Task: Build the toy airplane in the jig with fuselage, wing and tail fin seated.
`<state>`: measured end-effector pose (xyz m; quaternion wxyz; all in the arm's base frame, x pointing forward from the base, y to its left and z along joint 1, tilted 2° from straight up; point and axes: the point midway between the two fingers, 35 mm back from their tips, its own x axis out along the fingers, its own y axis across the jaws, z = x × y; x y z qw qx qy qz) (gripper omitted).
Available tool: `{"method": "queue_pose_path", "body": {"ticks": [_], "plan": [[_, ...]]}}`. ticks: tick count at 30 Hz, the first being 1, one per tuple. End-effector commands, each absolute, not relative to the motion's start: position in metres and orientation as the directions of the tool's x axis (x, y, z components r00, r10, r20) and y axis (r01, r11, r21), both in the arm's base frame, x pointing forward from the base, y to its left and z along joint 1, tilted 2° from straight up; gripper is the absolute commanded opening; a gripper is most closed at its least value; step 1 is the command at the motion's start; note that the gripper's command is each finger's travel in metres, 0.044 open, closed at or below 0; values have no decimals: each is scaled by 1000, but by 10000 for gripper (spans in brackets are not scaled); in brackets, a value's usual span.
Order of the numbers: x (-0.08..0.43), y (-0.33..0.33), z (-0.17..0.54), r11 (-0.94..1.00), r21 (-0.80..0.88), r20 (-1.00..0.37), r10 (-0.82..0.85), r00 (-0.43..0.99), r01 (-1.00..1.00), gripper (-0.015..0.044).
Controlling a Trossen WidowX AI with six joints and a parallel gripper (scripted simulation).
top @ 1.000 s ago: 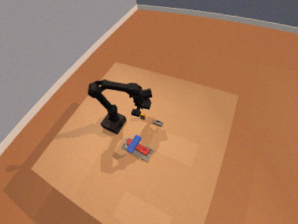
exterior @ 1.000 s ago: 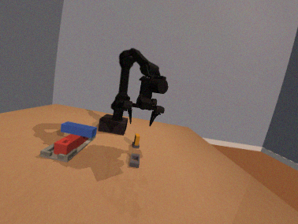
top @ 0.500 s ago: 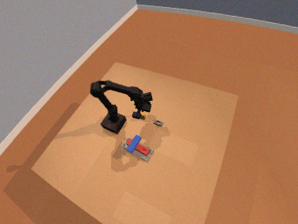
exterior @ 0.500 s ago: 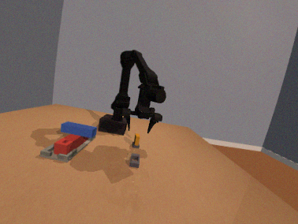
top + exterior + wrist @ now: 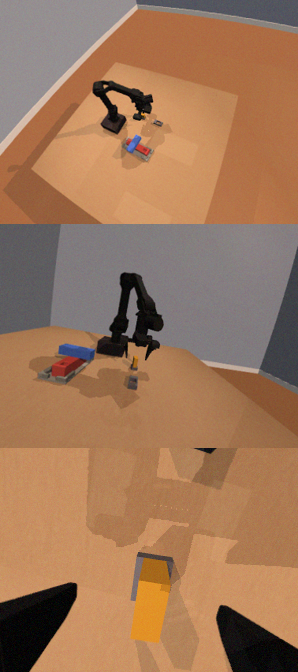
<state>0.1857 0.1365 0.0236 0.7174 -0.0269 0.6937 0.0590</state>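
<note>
The red fuselage (image 5: 143, 149) (image 5: 59, 369) lies in the grey cradle (image 5: 147, 158) (image 5: 50, 379). The blue wing (image 5: 134, 143) (image 5: 76, 352) lies crosswise on top of the fuselage; its tab and socket are hidden. The socket near the fuselage's tail end is empty. The orange tail fin (image 5: 143, 115) (image 5: 135, 361) (image 5: 149, 608) stands upright in a small grey holder (image 5: 134, 368) (image 5: 134, 584). My gripper (image 5: 136, 358) (image 5: 147, 600) is wide open above the fin, one finger on each side of it, touching nothing that I can see.
A second small grey holder (image 5: 158, 123) (image 5: 132, 382), empty, stands a short way beyond the fin's holder from the arm base (image 5: 113, 123) (image 5: 110, 346). The cradle with fuselage and wing stands off to one side of the two holders.
</note>
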Motion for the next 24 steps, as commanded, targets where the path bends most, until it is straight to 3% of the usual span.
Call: {"method": "queue_pose_path", "body": {"ticks": [1,17,24], "plan": [[184,136,15,992,39,-999,42,20,-117,440],[182,135,-8,992,39,-999,42,19,-117,440],[182,135,-8,992,39,-999,42,19,-117,256]]}}
